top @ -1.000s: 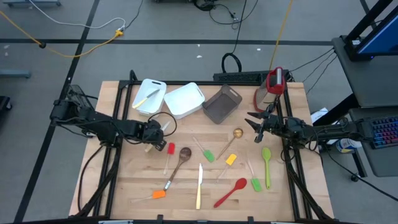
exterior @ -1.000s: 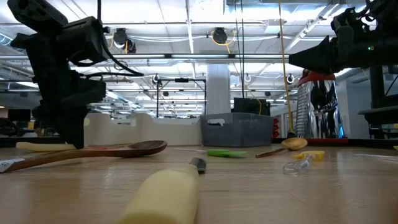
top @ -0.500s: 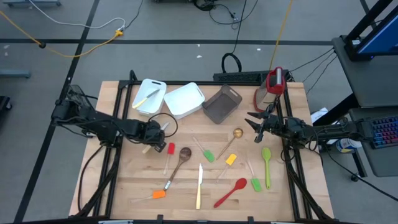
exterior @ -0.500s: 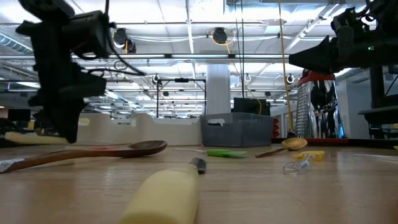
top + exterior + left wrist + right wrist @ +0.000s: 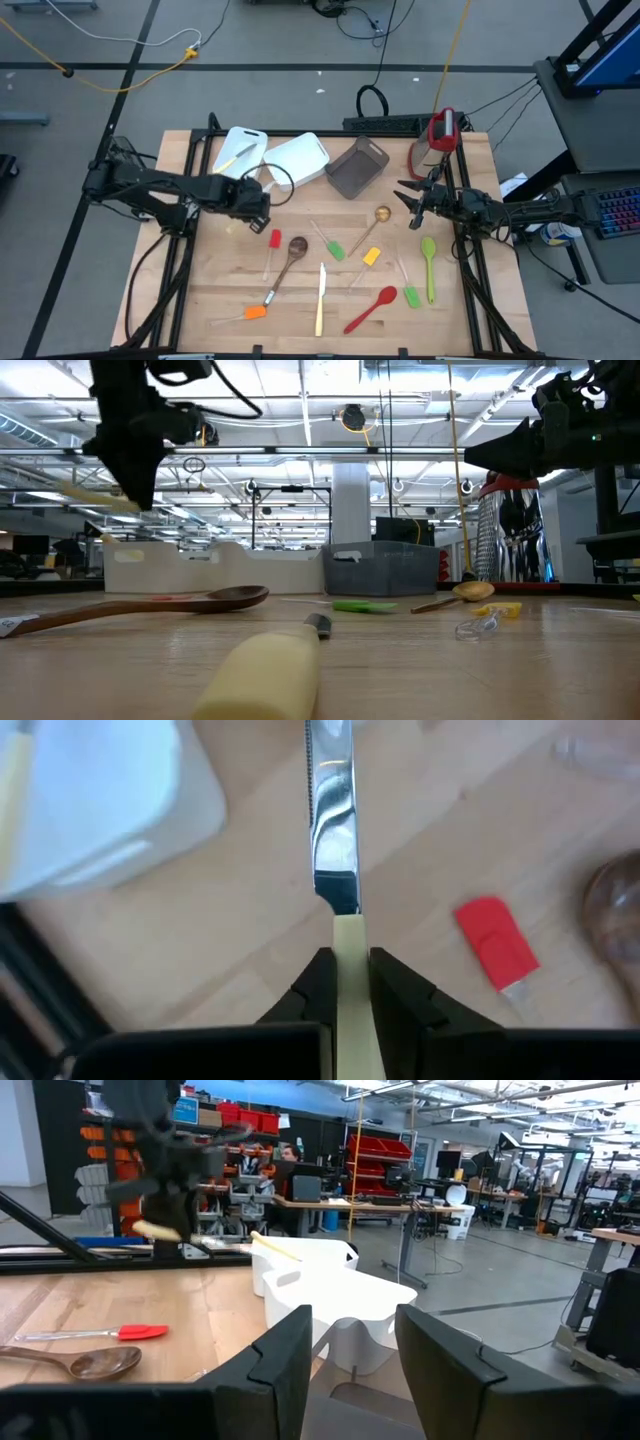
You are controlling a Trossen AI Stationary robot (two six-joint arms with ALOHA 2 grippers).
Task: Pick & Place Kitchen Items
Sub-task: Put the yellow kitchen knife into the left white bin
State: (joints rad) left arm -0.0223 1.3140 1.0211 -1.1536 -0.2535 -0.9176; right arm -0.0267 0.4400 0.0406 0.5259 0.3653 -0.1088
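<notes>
Seen only from the left wrist: left gripper [image 5: 346, 982] clamped on the cream handle of a knife [image 5: 334, 840], serrated steel blade pointing straight ahead, a dark collar where blade meets handle. Beyond the blade, bare wood, a corner of a white bin [image 5: 100, 800] and the red spatula [image 5: 497, 942].

From the high view alone: the full spread. Left gripper [image 5: 258, 197] well to the left-arm side of the grey bin [image 5: 357, 166], just in front of the two white bins. Right gripper [image 5: 412, 205] near the grey bin's other side, toward the front.

From the low view alone: height. Left gripper [image 5: 135, 480] and the pale handle well clear of the tabletop, above the wooden spoon [image 5: 150, 605].

From the right wrist: right gripper [image 5: 350, 1350] with fingers parted, holding nothing.

Counted in the high view:
- Bins: two white, one grey.
- Pale-handled knives: three, namely the gripped one, one inside the white bin farthest from the grey bin [image 5: 235, 158], one on the table in front of the grey bin [image 5: 321, 298].
- Spoons: four, namely wooden, gold spoon [image 5: 381, 214], red spoon [image 5: 372, 308], green spoon [image 5: 429, 250].
- Small spatulas: five, namely red, yellow, orange, two green, all in front of the grey bin.
</notes>
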